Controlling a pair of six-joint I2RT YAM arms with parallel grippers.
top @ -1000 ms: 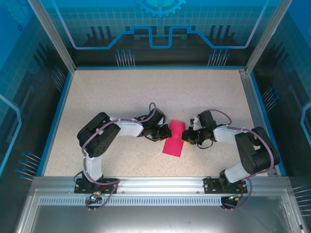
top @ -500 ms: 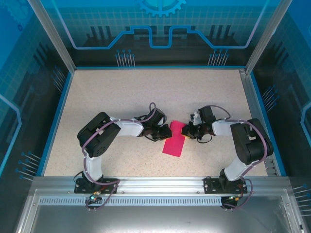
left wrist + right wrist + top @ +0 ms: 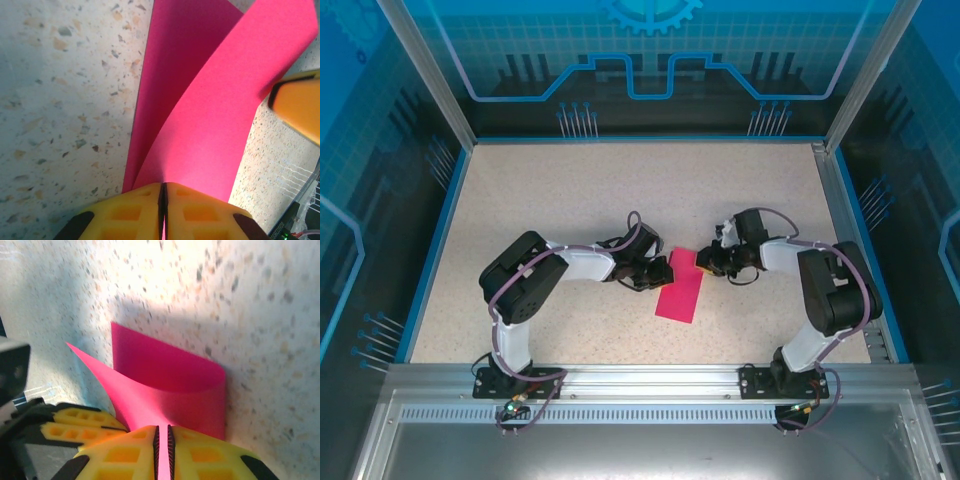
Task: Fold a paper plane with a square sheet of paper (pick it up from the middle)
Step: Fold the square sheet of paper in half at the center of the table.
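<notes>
Left gripper [image 3: 163, 192], jaws pressed together on one long edge of the square sheet of paper [image 3: 678, 298], faces the right gripper [image 3: 162, 432], which pinches the opposite edge just across from it, near the middle of the table [image 3: 570, 190]. You see the sheet doubled into a narrow strip btwn the claws, long axis running far-to-near, most of it trailing toward the bases; both arms sit equally close. Hard to judge whether the crease is flat: wrist views show layers bowed apart, and the jaws hide the pinched edges.
</notes>
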